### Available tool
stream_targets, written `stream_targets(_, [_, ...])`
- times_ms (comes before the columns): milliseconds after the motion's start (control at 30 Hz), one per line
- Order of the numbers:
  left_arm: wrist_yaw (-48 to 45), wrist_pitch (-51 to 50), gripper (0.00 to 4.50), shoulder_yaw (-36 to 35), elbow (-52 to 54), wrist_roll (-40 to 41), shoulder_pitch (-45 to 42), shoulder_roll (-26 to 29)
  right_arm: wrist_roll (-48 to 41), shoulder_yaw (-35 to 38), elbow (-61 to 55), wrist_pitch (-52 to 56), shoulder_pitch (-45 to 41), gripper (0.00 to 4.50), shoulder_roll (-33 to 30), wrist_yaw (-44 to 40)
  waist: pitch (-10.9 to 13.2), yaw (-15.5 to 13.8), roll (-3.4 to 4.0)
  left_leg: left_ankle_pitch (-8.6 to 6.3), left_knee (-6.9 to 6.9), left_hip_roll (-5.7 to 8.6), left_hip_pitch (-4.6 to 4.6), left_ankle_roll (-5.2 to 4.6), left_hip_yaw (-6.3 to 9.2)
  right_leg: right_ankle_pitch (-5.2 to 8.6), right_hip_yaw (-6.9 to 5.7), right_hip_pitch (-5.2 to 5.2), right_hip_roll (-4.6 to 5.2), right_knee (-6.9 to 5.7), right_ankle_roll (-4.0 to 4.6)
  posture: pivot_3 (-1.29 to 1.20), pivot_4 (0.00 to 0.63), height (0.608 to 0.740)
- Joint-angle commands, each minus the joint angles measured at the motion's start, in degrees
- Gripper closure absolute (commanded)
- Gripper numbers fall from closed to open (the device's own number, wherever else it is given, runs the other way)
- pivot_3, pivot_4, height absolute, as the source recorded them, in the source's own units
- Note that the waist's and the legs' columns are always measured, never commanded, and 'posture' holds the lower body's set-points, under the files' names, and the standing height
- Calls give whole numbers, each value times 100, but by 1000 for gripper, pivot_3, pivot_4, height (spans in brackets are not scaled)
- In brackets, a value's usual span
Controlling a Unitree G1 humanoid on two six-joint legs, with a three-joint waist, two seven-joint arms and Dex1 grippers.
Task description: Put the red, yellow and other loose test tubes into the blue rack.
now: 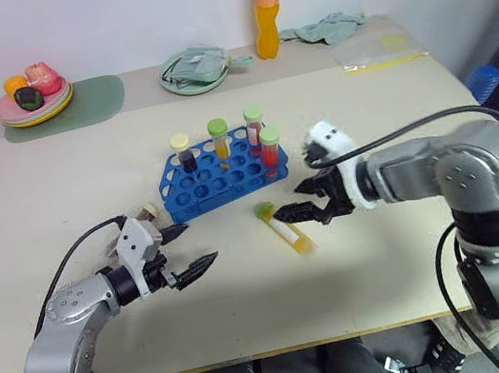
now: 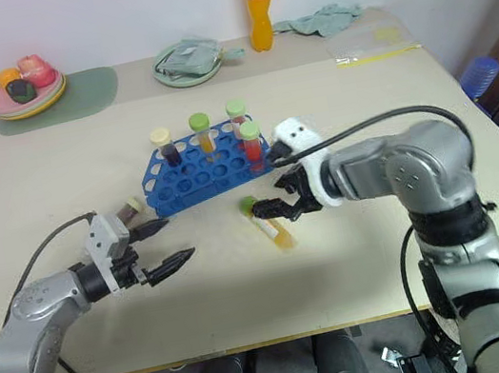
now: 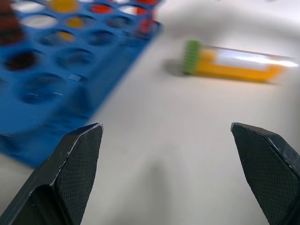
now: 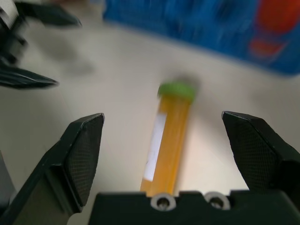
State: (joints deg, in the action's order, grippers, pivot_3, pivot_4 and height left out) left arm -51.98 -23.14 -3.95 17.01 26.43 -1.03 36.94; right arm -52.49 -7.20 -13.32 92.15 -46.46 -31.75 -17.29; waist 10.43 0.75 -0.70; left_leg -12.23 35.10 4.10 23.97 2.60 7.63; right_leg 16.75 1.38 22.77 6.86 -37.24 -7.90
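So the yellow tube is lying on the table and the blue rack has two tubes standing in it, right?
Not quite. The yellow tube is lying on the table, but the blue rack has four tubes standing in it, not two. The left eye view shows all four caps sticking up.

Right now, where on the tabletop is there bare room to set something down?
Free: the wide strip near the table's front edge, and the left side between the green mat and the bright blue plastic rack. Crowded: around the lying yellow-liquid tube, between the left gripper and right gripper.
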Motion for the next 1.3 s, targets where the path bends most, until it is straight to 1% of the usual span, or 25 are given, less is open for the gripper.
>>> stream_targets(33, [-183, -53, 0, 47, 359, 191, 128, 80, -513, -336, 580, 35, -379, 65, -123, 343, 0, 7, 0, 0, 0, 0, 2, 0, 1, 0, -1, 1, 0, -1, 0, 0, 150, 740])
stream_targets(133, [-344, -153, 0, 205, 808, 270, 549, 206, -900, -718, 1403, 35, -763, 65, -32, 678, 0, 70, 1, 0, -2, -2, 4, 0, -5, 0, 3, 11, -1, -3, 1, 0, 150, 740])
stream_targets(200, [-275, -111, 0, 230, 943, 194, 735, 203, -1261, -924, 1851, 35, -950, 65, -26, 903, 1, 81, 2, 0, -7, -3, 4, 0, -4, 0, 3, 15, -4, -5, 1, 0, 150, 740])
stream_targets(367, [-121, -115, 0, 172, 1034, 227, 895, 159, -2036, -1358, 2629, 35, -1275, 65, -19, 1438, 0, 42, 2, 0, -2, -2, 6, 0, -3, 0, 2, 13, -4, -5, 1, 0, 150, 740])
stream_targets(467, [-80, -110, 0, 173, 1053, 241, 926, 153, -2326, -1490, 2846, 35, -1390, 834, 46, 1681, 1, 43, 2, 0, -2, -2, 6, -1, -2, 0, 2, 12, -4, -4, 1, 0, 150, 740])
stream_targets(633, [-36, -108, 0, 175, 1073, 266, 948, 151, -2773, -1452, 3170, 35, -1523, 3324, 179, 2077, 2, 43, 4, 0, -3, -2, 6, -1, -2, 0, 2, 13, -5, -4, 1, 0, 150, 740])
stream_targets(667, [-24, -104, 0, 168, 1071, 265, 953, 152, -2873, -1431, 3184, 35, -1544, 3630, 163, 2152, 2, 43, 4, 0, -3, -2, 6, -1, -2, 0, 1, 13, -5, -5, 1, 0, 150, 740])
stream_targets(700, [-9, -99, 0, 160, 1069, 257, 958, 153, -2976, -1416, 3185, 35, -1562, 3740, 135, 2220, 2, 43, 4, 0, -3, -2, 7, -1, -2, 0, 1, 14, -5, -5, 1, 0, 150, 740])
stream_targets(767, [39, -79, 0, 96, 1038, 236, 975, 153, -3066, -1228, 2918, 35, -1502, 3740, 64, 2301, 2, 42, 4, 0, -3, -2, 7, -1, -2, 0, 1, 14, -6, -5, 1, 0, 150, 740])
stream_targets(833, [114, -31, 0, -67, 954, 235, 997, 144, -2732, -858, 1842, -132, -1193, 3740, -36, 2099, 2, 38, 5, 0, -3, -1, 10, -1, -2, 0, 1, 17, -6, -5, 1, 0, 150, 740])
stream_targets(867, [169, -2, 0, -190, 902, 259, 1005, 122, -2381, -831, 1052, -526, -939, 3740, -197, 1806, 2, 29, 5, 0, -3, -2, 19, -1, -1, 0, 1, 24, -6, -6, 1, 0, 150, 740])
stream_targets(933, [349, 45, 0, -506, 753, 333, 965, 22, -1068, -867, -540, -2434, -50, 3740, -507, 864, -1, -3, 1, 0, 1, 0, 41, -1, 4, 0, -8, 42, -7, -4, -1, 0, 150, 740])
stream_targets(967, [405, 60, 0, -614, 688, 350, 933, -17, -472, -918, -965, -3244, 309, 3740, -558, 513, -2, -11, -1, -1, 3, 2, 44, -2, 1, 0, -12, 42, -7, -3, -3, 0, 150, 740])
stream_targets(1000, [468, 111, 0, -696, 602, 310, 880, -63, 202, -921, -1169, -4314, 733, 3740, -385, 252, -3, 5, -2, -1, 4, 3, 44, -3, -5, 0, -18, 39, -7, -1, -3, 0, 150, 740])
stream_targets(1033, [498, 146, 0, -740, 543, 277, 839, -89, 627, -912, -1159, -5021, 1016, 3740, -138, 126, -3, 13, -3, -1, 5, 3, 43, -2, -13, 0, -16, 39, -7, -2, -5, 0, 150, 740])
stream_targets(1067, [539, 180, 0, -770, 462, 260, 770, -132, 1254, -1089, -1024, -5752, 1177, 3740, 69, 83, -3, 47, -2, 0, 9, 4, 42, -2, -15, -1, -17, 38, -8, -8, -6, 0, 150, 740])
stream_targets(1100, [561, 200, 0, -792, 399, 252, 715, -164, 1736, -1202, -886, -6271, 1291, 3740, 244, 18, 0, 71, 3, 0, 9, 1, 35, -1, -21, -2, -13, 38, -9, -12, -5, 0, 150, 740])
stream_targets(1167, [568, 214, 0, -779, 321, 246, 606, -208, 2512, -1303, -255, -7202, 1371, 3740, 852, 176, -3, 122, -2, 4, 9, 1, 29, 6, -24, -3, -7, 42, -9, -28, -3, 0, 150, 740])
stream_targets(1300, [620, 261, 0, -670, 226, 195, 405, -281, 3579, -1342, 1057, -8675, 1343, 3740, 1896, 361, -4, 163, -2, 8, 2, 0, 18, 12, -12, -4, -6, 35, -14, -31, 1, 0, 150, 740])
